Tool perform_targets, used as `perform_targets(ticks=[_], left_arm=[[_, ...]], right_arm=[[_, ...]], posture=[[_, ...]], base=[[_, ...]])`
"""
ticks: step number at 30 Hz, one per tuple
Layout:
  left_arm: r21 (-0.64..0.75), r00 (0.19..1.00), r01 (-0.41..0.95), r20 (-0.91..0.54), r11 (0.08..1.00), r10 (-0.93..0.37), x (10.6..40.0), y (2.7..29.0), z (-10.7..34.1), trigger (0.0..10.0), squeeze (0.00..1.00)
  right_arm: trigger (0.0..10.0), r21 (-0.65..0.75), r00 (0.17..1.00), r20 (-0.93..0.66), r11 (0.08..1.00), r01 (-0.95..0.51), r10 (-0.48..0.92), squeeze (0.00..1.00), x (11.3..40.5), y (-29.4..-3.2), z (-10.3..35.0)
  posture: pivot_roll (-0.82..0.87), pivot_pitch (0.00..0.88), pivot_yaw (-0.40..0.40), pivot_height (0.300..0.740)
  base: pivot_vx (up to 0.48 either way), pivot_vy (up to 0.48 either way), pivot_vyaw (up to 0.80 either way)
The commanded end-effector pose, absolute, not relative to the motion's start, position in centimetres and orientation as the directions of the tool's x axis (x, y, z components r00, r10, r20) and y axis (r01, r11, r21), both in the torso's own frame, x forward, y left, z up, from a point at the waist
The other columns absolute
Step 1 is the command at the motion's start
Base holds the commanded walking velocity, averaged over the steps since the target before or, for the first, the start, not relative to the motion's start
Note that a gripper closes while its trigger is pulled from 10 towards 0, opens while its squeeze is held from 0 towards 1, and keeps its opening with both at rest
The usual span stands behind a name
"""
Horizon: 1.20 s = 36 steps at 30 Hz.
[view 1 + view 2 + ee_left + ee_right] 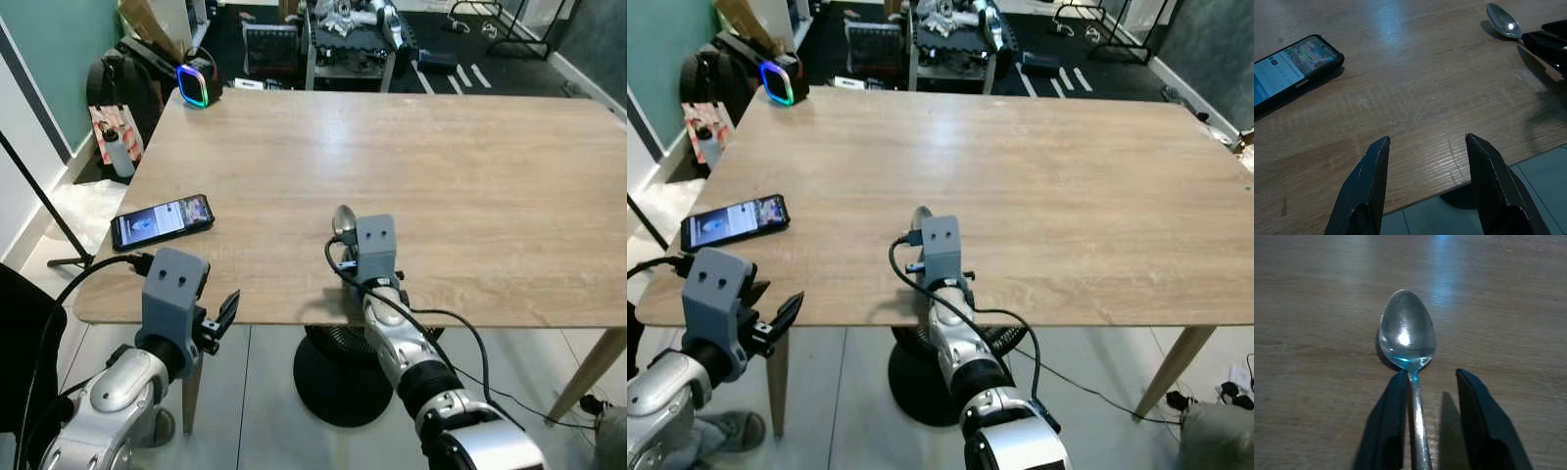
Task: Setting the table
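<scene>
Near front edge of counter (470,166), spoon (1406,340) lies flat, bowl pointing away from robot, handle running back between parted fingers of right gripper (1430,406); handle hugs one finger; left gripper (1427,161) open, idle, farther off near phone (162,221).

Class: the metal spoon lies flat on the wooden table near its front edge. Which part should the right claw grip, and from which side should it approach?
Grip the handle just behind the bowl of the spoon. The handle is narrow and runs back toward the robot between the fingers of the right claw, while the bowl is wide and rounded. Approach from the table's near edge, along the handle, closing across its width.
</scene>
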<state>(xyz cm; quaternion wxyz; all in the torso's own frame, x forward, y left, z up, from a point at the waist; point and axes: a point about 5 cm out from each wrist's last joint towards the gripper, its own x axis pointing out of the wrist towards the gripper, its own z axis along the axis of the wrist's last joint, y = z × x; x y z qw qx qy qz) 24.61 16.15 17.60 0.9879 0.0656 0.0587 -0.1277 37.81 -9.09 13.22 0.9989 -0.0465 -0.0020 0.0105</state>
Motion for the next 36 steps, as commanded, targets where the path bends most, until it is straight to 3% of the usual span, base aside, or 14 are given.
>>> perform_targets(ticks=[1,10,11,19,24,30,36], left_arm=[[0.121,0.961,0.256,-0.142,0.959,-0.239,24.5,16.1,17.6,10.0,0.0],[0.12,0.96,0.264,-0.132,0.957,-0.249,24.9,15.9,17.8,10.0,0.0],[0.117,0.958,0.27,-0.128,0.956,-0.255,25.2,15.7,17.8,10.0,0.0],[0.11,0.953,0.292,-0.12,0.95,-0.279,25.7,15.3,17.8,10.0,0.0],[0.103,0.945,0.321,-0.105,0.941,-0.311,26.4,14.6,18.0,10.0,0.0],[0.097,0.935,0.35,-0.088,0.932,-0.343,27.5,13.8,18.1,10.0,0.0],[0.096,0.935,0.354,-0.076,0.93,-0.347,27.8,13.6,18.1,10.0,0.0]], right_arm=[[10.0,-0.085,0.999,-0.037,0.996,0.0,-0.003,1.0,37.6,-9.5,12.2],[10.0,-0.048,1.0,0.002,0.998,0.03,-0.03,0.96,37.8,-10.4,12.8],[10.0,-0.018,0.999,0.036,1.0,0.022,-0.022,0.0,37.8,-10.6,13.4],[10.0,0.054,0.992,0.126,0.999,-0.002,-0.005,0.0,36.8,-11.1,14.5],[10.0,0.082,0.979,0.2,0.996,-0.043,0.026,0.0,34.6,-11.9,15.7],[10.0,-0.137,0.982,0.123,0.983,-0.123,0.14,0.0,33.8,-13.2,15.4],[10.0,-0.133,0.982,0.052,0.976,-0.174,0.182,0.0,34.8,-12.8,15.9]], posture=[[0.27,0.133,0.046,0.74],[0.25,0.108,0.048,0.74],[0.23,0.091,0.05,0.74],[0.2,0.069,0.057,0.74],[0.15,0.048,0.07,0.74],[0.11,0.018,0.073,0.74],[0.11,0.0,0.065,0.74]], base=[[0.0,0.0,0.0],[0.0,0.0,0.0],[0.0,0.0,0.0],[0.0,0.0,0.0],[0.0,0.0,0.0],[0.0,0.0,0.0],[0.0,0.0,0.0]])
